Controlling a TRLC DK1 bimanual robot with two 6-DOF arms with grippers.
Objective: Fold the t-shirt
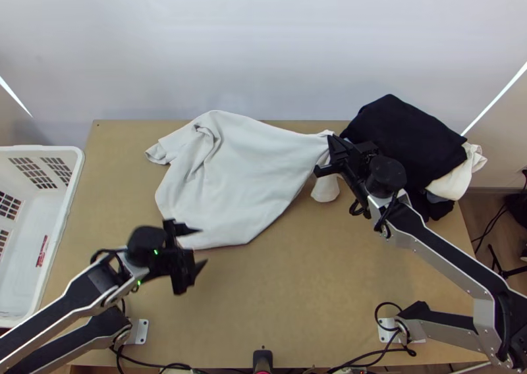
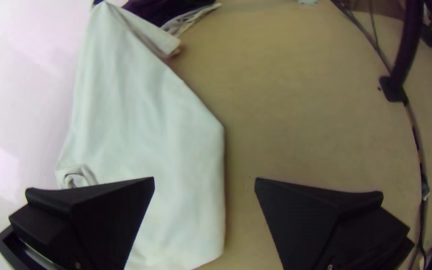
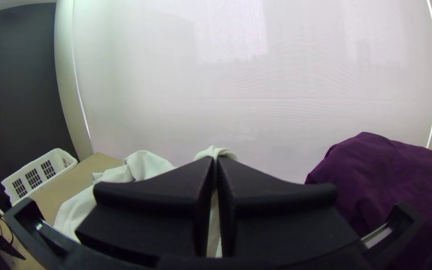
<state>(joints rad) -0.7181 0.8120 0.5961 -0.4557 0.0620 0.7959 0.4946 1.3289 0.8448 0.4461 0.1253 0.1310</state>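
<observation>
T-shirt (image 1: 237, 183) — white, softly creased; one corner pinched

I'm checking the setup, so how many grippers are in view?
2: the left gripper, open by the white shirt's near edge; the right gripper, holding the shirt's end beside the dark clothes.

The wooden table (image 1: 296, 288) carries a rumpled white t-shirt (image 1: 230, 183) and a pile of dark and cream cloths (image 1: 408, 137).
</observation>
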